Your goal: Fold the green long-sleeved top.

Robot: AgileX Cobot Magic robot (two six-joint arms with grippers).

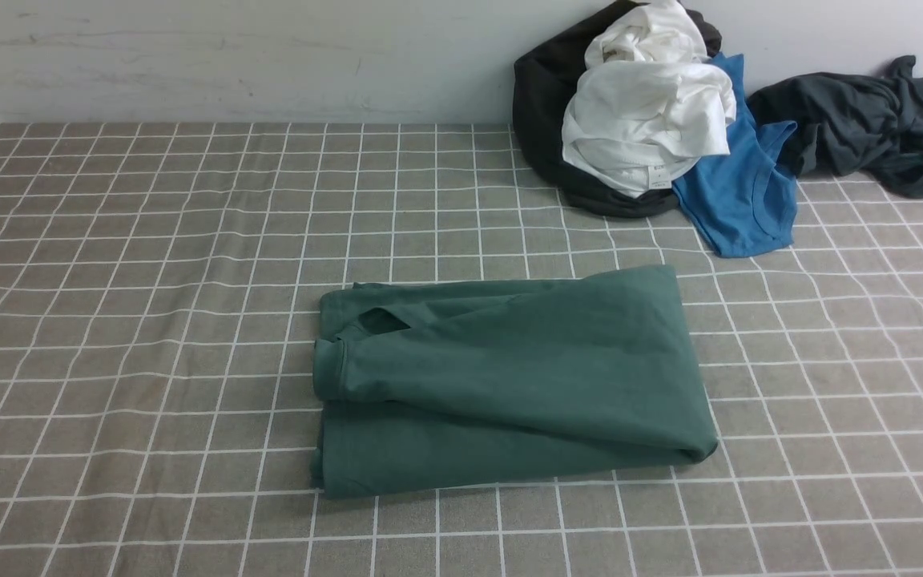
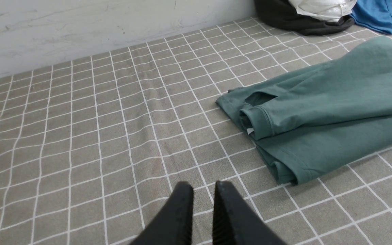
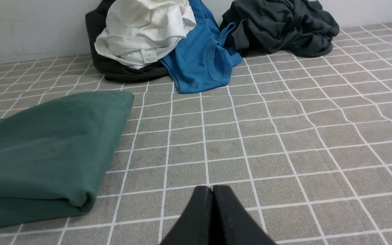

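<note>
The green long-sleeved top (image 1: 509, 377) lies folded into a thick rectangle in the middle of the checked tablecloth (image 1: 149, 280), its ribbed neck opening at its left end. In the left wrist view the top (image 2: 335, 112) lies apart from my left gripper (image 2: 202, 187), whose black fingers stand a narrow gap apart over bare cloth with nothing between them. In the right wrist view the top's folded end (image 3: 46, 146) is off to one side, and my right gripper (image 3: 213, 188) is shut and empty above the cloth. Neither arm shows in the front view.
A heap of clothes rests against the back wall at the right: a white garment (image 1: 646, 120) on a black one (image 1: 542, 104), a bright blue one (image 1: 742, 192) and a dark charcoal one (image 1: 862, 120).
</note>
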